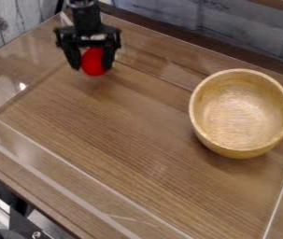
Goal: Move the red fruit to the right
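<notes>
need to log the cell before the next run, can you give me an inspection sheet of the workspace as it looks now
surface: brown wooden table, clear walls along its edges
job's things: red fruit at far left, between the gripper's fingers
clutter: empty wooden bowl at right, apart from the fruit
grippers: gripper pointing down, jaws closed on the fruit; lifted or resting, cannot tell
cables: black cable at bottom-left corner
surroundings: grey plank wall behind

Wooden bowl (pixel 241 112) on brown table (pixel 106 149)
</notes>
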Action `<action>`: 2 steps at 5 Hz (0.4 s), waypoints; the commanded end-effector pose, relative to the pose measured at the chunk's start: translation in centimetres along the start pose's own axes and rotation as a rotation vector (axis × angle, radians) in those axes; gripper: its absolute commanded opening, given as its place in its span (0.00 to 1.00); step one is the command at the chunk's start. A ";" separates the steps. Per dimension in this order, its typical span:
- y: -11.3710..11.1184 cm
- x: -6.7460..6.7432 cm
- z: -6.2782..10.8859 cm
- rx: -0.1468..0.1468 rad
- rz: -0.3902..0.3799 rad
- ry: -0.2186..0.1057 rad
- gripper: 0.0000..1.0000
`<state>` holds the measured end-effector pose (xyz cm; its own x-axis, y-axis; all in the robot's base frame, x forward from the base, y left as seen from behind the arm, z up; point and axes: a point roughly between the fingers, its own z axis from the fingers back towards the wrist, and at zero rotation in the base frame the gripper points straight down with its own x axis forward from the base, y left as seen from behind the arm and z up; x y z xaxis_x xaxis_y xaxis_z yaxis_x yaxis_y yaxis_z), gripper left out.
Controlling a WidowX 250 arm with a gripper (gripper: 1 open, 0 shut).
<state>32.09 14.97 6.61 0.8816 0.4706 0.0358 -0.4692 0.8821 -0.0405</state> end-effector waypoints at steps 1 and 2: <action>-1.5 0.4 3.5 0.000 -0.044 -0.092 0.00; -2.5 0.0 3.1 0.022 -0.110 -0.087 0.00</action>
<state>32.53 12.32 6.91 0.9275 0.3721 0.0351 -0.3718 0.9282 -0.0140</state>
